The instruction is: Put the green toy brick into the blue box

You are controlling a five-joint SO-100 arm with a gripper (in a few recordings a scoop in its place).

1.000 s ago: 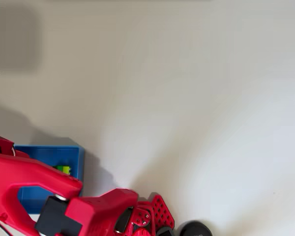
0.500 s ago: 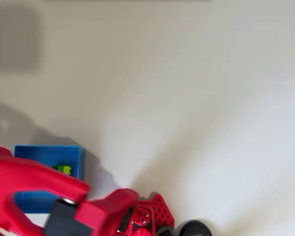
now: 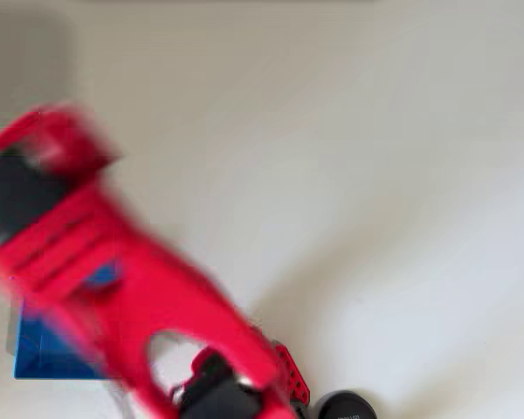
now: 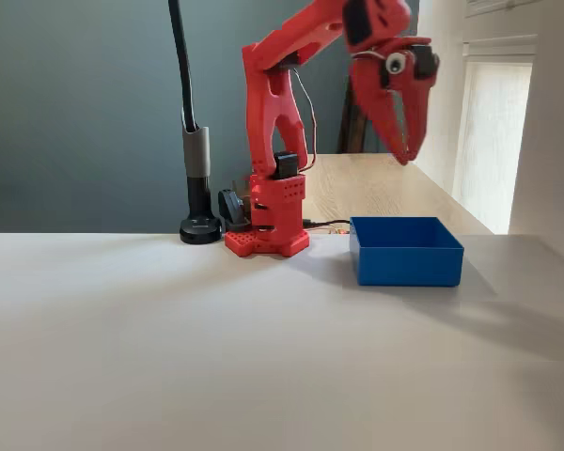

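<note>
The blue box [image 4: 406,252] sits on the white table just right of the arm's base in the fixed view. My red gripper [image 4: 404,158] hangs high above it and points down. Its fingertips meet, and nothing shows between them. In the overhead view the arm [image 3: 113,271] is a red blur that sweeps up and left over the box. Only a corner of the blue box [image 3: 44,353] shows at the bottom left. The green toy brick is hidden, by the arm from above and by the box wall from the side.
The arm's red base [image 4: 268,235] stands at the back of the table. A black pole on a round foot [image 4: 200,228] stands left of it, and the same foot [image 3: 345,406] shows from above. White tabletop [image 4: 216,357] stretches toward the front.
The arm has swung up and away from the box, blurring across the overhead view. It now covers the spot in the box where the green brick lay in the earlier frames.
</note>
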